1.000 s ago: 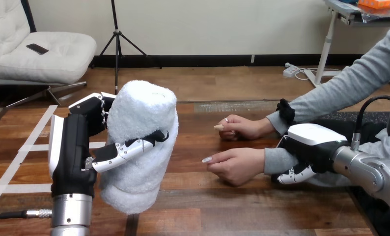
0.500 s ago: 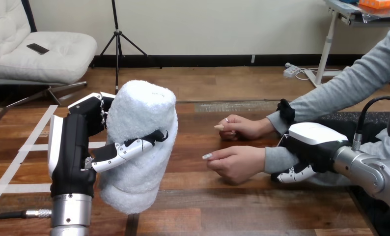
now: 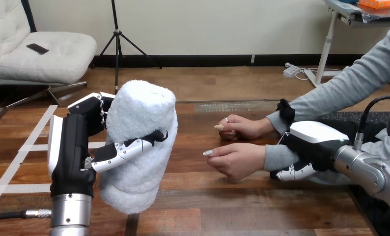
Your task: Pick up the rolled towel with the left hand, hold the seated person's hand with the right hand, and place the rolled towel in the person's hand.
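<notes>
At table's left, lifted off the wood: white rolled terry towel (image 3: 144, 113), near upright, in left hand (image 3: 72, 147) w/ thumb across its front & fingers round the back.
Towel looks soft, light & squashy, not fragile. It prob. has no stiff core, so it could sag or unroll if pinched at an end; a mid-roll wrap, firm enough to dent the pile, seems the sound hold. Right hand (image 3: 313, 142) sits on the person's grey-sleeved forearm (image 3: 276, 158), fingers curled under it just behind the wrist. The person's nearer hand (image 3: 237, 161) is loosely curled, palm not up, well apart from towel.
</notes>
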`<action>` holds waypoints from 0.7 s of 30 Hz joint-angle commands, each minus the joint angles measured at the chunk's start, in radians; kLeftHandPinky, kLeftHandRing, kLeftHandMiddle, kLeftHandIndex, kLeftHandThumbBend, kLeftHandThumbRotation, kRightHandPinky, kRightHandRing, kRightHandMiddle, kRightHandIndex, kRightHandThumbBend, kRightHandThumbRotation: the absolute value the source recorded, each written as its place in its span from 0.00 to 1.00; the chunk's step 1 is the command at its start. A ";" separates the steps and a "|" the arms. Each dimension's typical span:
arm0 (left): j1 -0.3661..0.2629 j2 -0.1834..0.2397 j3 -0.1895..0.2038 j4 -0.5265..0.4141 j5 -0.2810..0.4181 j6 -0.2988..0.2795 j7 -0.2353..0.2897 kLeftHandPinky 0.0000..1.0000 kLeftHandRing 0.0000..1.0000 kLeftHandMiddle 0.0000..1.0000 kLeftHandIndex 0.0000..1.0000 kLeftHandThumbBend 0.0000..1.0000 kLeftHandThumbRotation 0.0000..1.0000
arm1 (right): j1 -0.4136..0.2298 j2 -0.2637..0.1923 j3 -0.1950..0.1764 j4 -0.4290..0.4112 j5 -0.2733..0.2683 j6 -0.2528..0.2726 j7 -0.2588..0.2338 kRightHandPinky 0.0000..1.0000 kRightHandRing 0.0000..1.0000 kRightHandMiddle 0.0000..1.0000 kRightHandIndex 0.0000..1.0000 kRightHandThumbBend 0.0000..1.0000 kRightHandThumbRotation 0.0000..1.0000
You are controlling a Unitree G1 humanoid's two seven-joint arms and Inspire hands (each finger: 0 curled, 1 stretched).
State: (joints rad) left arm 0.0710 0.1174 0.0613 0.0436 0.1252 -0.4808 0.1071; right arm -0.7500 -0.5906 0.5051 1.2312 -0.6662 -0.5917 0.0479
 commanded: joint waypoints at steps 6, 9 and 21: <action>-0.074 -0.001 0.018 -0.016 -0.009 -0.036 0.012 0.30 0.35 0.39 0.41 0.65 0.00 | -0.028 0.012 -0.039 -0.001 0.039 -0.033 -0.021 0.25 0.29 0.34 0.34 0.48 0.38; -0.075 -0.002 0.018 -0.013 -0.011 -0.037 0.012 0.30 0.35 0.39 0.41 0.65 0.00 | -0.027 0.012 -0.046 -0.001 0.047 -0.040 -0.022 0.24 0.29 0.34 0.33 0.48 0.39; -0.083 -0.005 0.019 0.005 -0.015 -0.044 0.017 0.31 0.35 0.40 0.41 0.66 0.00 | -0.029 0.009 -0.067 -0.013 0.079 -0.059 -0.013 0.22 0.27 0.33 0.33 0.49 0.31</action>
State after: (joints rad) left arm 0.0690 0.1173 0.0615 0.0524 0.1243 -0.4818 0.1115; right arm -0.7497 -0.5923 0.4860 1.2312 -0.6317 -0.6292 0.0456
